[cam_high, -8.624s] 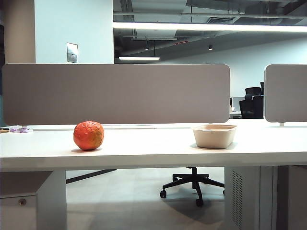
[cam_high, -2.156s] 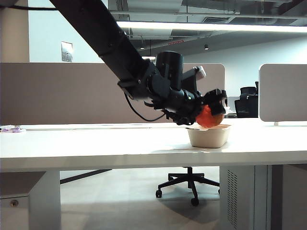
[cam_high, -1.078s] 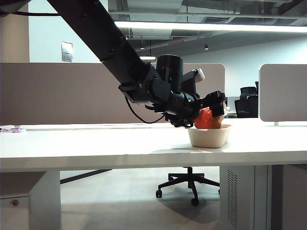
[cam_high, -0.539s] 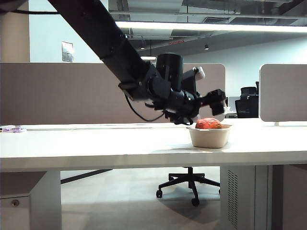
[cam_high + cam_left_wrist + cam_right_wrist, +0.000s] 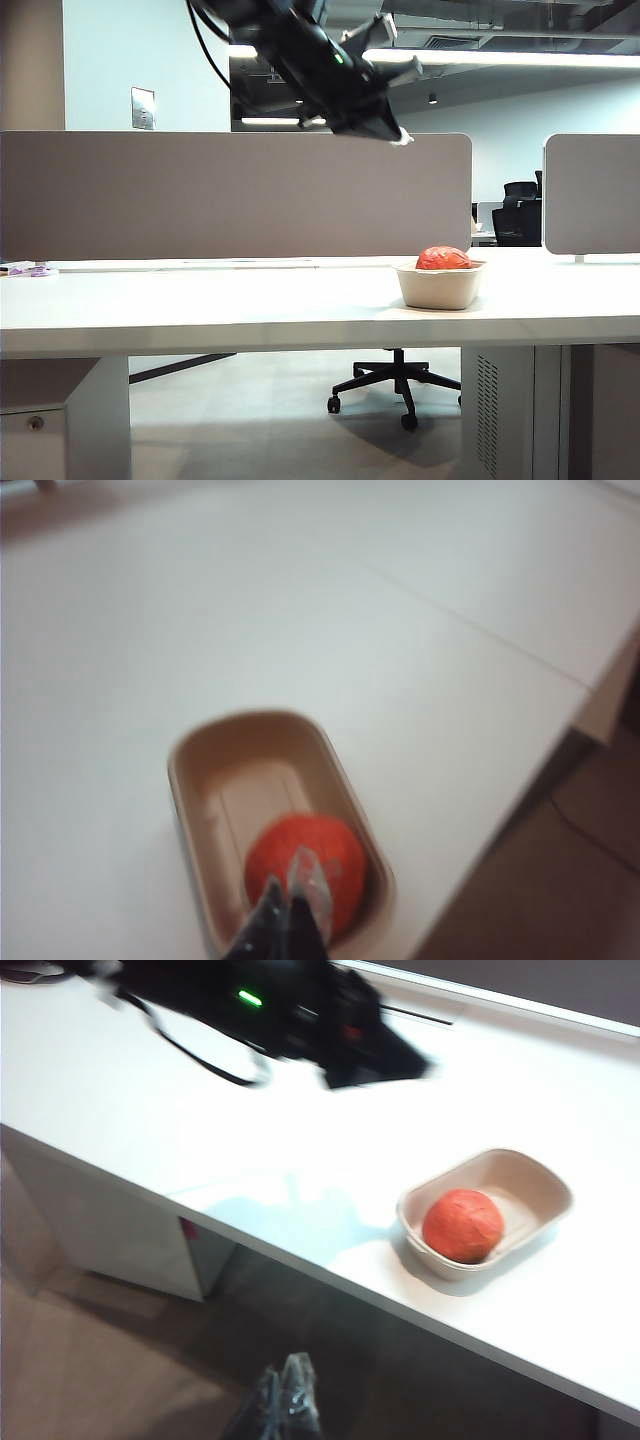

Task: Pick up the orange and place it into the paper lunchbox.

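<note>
The orange (image 5: 443, 258) lies inside the paper lunchbox (image 5: 440, 288), a beige tray on the right part of the white table. From above, the orange (image 5: 312, 856) fills one end of the lunchbox (image 5: 205, 763); the other end is bare. My left gripper (image 5: 399, 134) hangs high above the table, up and left of the lunchbox, shut with nothing in it (image 5: 292, 892). My right gripper (image 5: 285, 1380) is shut and empty, off the table's front edge over the floor. That view also shows the orange (image 5: 462, 1225), the lunchbox (image 5: 527, 1176) and the blurred left gripper (image 5: 415, 1063).
Grey partition panels (image 5: 235, 195) stand along the back of the table (image 5: 200, 310). An office chair's base (image 5: 395, 385) shows beneath it. Small purple clutter (image 5: 30, 268) lies at the far left. The table's corner edge (image 5: 575, 695) runs close beside the lunchbox.
The left gripper has lifted up and to the left, away from the lunchbox, and its jaws have shut. The orange stays in the lunchbox. The right arm has moved up and sideways.
</note>
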Controlling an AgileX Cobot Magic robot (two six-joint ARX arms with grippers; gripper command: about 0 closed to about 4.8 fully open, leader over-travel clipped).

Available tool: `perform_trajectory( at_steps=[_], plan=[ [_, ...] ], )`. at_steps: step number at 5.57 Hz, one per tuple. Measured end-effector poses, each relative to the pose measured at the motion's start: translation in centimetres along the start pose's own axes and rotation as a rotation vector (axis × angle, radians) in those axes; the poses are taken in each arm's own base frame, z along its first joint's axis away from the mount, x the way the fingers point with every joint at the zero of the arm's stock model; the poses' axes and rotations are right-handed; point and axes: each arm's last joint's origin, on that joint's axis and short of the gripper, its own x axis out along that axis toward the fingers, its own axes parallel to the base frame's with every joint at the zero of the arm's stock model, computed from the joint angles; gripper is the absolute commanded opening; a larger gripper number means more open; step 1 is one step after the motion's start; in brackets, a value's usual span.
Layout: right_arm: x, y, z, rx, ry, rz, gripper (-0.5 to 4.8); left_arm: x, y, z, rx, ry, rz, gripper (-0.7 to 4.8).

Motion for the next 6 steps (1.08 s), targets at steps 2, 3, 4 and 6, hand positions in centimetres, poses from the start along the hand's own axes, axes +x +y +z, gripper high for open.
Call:
perform_trajectory(
  at_steps=[2,3,4,6],
  plan=[
    [0.0,-0.2,0.0,-0.003,0.002,-0.051,-0.05,-8.5,-2.5,0.9,0.088,0.097,-0.097,-0.06],
    [0.8,0.0,-3.0,-0.006,0.043,-0.034,0.03,-16.4,-4.3,-4.4,0.116,0.116,-0.043,-0.06],
    [-0.5,-0.1,-7.5,0.012,-0.135,-0.104,0.03,-28.4,-5.6,-16.5,0.112,-0.119,0.235,-0.06],
    [-0.5,-0.1,-7.5,0.012,-0.135,-0.105,0.03,-30.2,-6.4,-20.4,0.076,-0.213,0.309,-0.06]
  ],
)
